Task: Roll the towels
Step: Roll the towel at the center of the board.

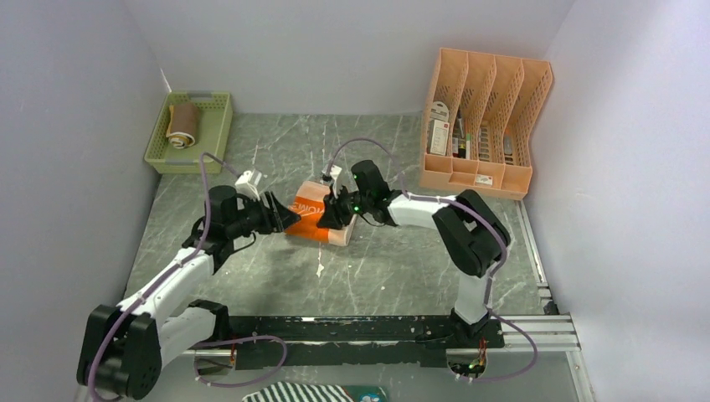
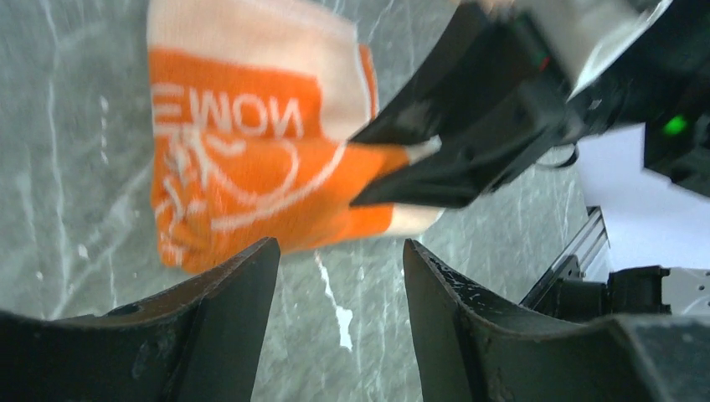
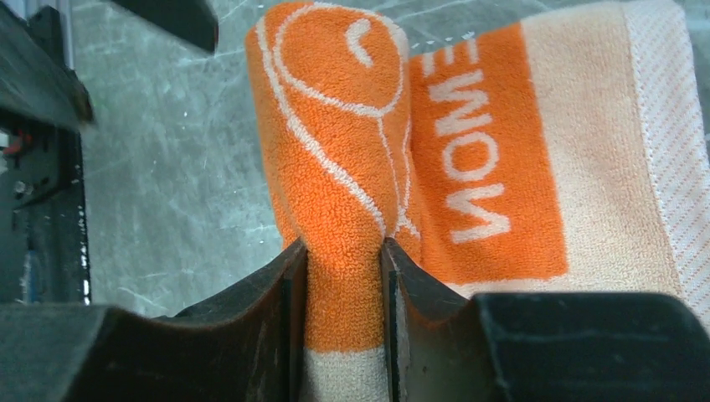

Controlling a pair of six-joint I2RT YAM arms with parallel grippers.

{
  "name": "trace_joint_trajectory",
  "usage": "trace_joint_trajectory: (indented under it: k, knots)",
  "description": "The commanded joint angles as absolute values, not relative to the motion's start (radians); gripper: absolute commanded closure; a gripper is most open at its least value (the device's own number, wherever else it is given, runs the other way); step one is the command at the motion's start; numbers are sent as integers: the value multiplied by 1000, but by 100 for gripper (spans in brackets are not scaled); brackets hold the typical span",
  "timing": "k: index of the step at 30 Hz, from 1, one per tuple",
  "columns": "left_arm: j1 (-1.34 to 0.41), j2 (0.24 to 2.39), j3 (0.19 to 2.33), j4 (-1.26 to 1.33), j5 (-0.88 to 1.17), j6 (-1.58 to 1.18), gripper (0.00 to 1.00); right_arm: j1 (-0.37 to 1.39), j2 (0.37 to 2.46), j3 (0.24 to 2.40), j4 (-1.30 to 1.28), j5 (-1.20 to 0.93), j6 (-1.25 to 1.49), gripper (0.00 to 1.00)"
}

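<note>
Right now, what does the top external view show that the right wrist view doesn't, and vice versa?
Only top external: the green basket at the far left with a rolled tan towel inside, and the peach file rack at the far right. Only right wrist: the right end effector shut on the rolled part of the orange towel, cloth pinched between its fingers. Both: the orange towel, partly rolled, lying on the marbled table.
</note>
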State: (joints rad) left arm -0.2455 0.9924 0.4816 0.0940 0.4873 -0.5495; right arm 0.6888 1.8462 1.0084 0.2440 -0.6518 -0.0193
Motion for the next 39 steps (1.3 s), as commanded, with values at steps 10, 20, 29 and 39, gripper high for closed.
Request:
trace_joint_trajectory:
  k: [10, 20, 29, 39]
  knots:
    - [-245, 1271, 424, 431, 521, -606, 34, 606, 2091, 1209, 14, -897, 57, 63]
    - [-248, 1429, 541, 366, 451, -553, 36, 640, 1828, 1054, 140, -612, -73, 0]
    - [-257, 1465, 578, 316, 446, -532, 36, 759, 1537, 736, 525, -274, -290, 0]
    - [-271, 1485, 599, 276, 432, -520, 36, 960, 1717, 874, 396, -13, -416, 0]
